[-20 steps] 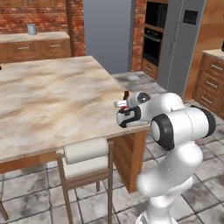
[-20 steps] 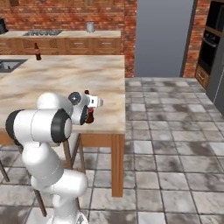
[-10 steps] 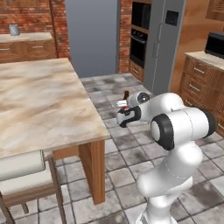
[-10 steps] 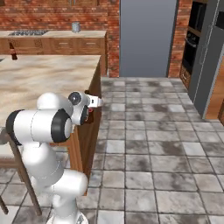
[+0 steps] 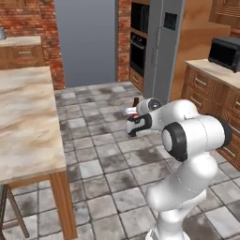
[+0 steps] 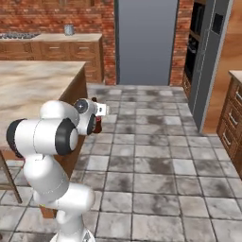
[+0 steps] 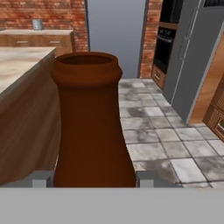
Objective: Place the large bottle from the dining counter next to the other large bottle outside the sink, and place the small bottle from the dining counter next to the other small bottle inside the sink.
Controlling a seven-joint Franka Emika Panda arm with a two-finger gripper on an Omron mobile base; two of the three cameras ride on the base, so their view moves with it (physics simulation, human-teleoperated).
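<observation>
While the long beige marble dining counter [image 5: 26, 122] sits left, the two-finger gripper [image 7: 92, 178] pinches the brown glossy bottle [image 7: 89, 122] upright near its neck, lifted over tiled floor, likely for carrying sinkward.

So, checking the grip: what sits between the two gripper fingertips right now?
In the hand view the brown bottle stands upright between the fingertips, its body spanning the gap from one to the other, with the dining counter off to its left.

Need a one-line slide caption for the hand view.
Gripper shut on brown bottle, dining counter alongside.
</observation>
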